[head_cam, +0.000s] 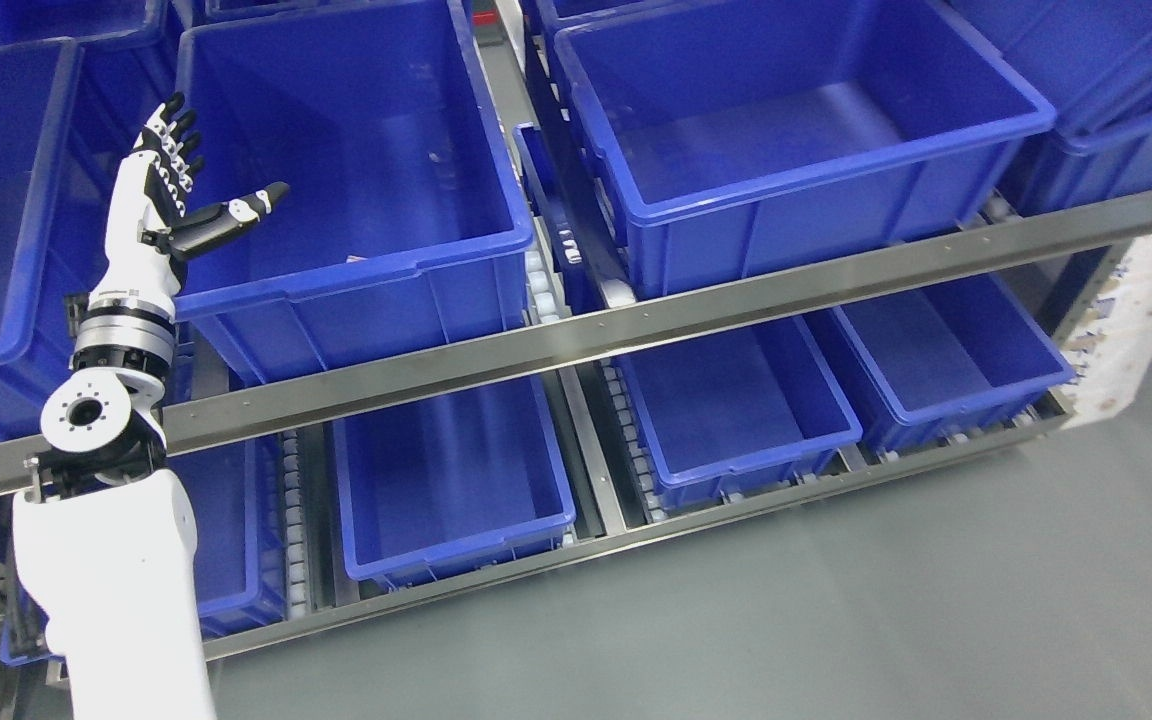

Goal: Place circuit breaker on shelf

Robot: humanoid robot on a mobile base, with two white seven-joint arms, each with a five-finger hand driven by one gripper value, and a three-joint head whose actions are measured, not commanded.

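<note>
Our left hand (168, 190) is raised at the near-left corner of the upper blue bin (356, 290), fingers spread, holding nothing. We can't see a circuit breaker anywhere (pale speck inside that bin, unclear). Risk: thumb clips the rim on withdrawal.

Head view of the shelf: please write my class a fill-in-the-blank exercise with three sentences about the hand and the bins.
1. The left hand holds ____, its fingers spread.
2. All the bins on the shelf are coloured ____.
3. The hand is raised at the left edge of the ____ row's big bin.

Missing words: nothing; blue; upper
</note>
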